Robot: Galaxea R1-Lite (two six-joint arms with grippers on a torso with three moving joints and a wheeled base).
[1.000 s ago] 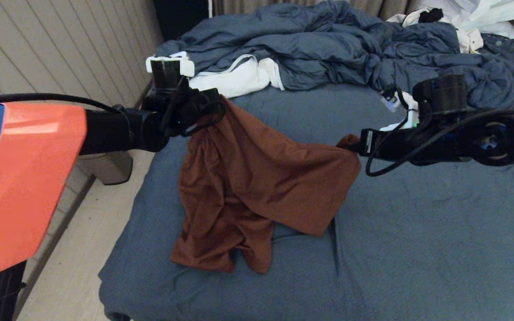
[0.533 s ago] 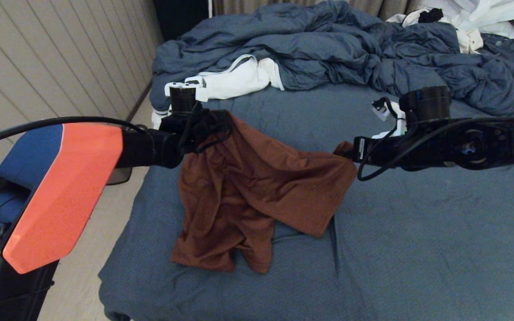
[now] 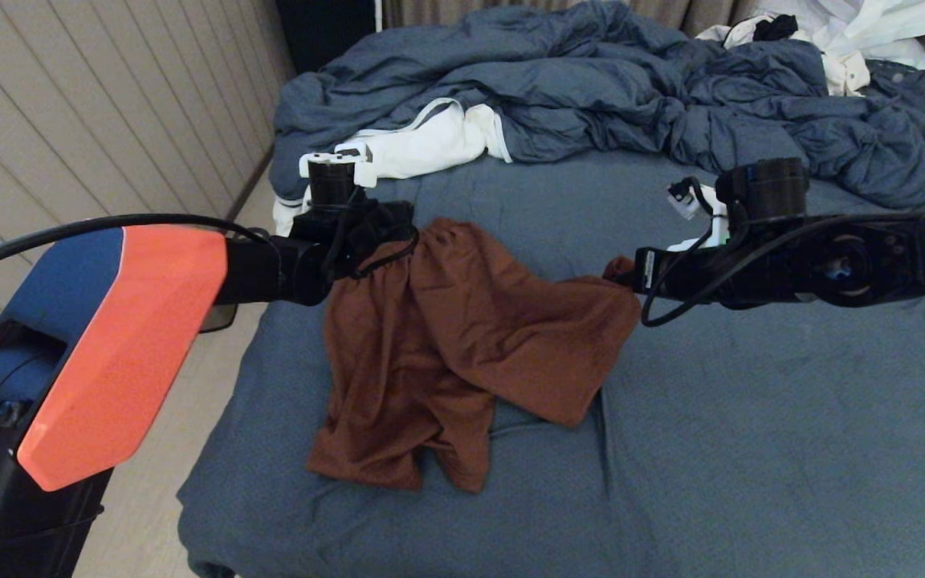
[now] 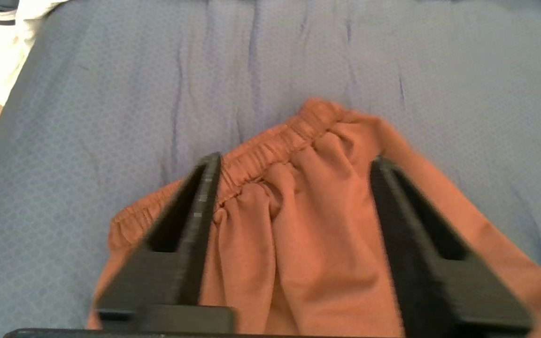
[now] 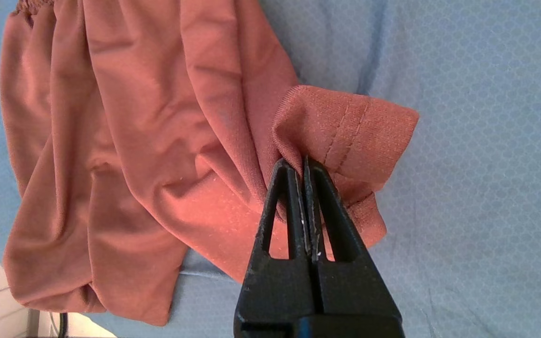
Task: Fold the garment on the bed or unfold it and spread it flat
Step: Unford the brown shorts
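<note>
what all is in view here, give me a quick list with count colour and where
shorts: one, rust-brown, rumpled on the near left part of the bed, elastic waistband toward the far side
bed: one, dark blue-grey sheet, fills most of the head view
duvet: one, blue, bunched across the far end of the bed
white garment: one, white with dark trim, at the duvet's left edge
white clothes: a heap, white, far right corner
left gripper: one, black, open over the shorts' waistband
right gripper: one, black, shut on a hem corner of the shorts
</note>
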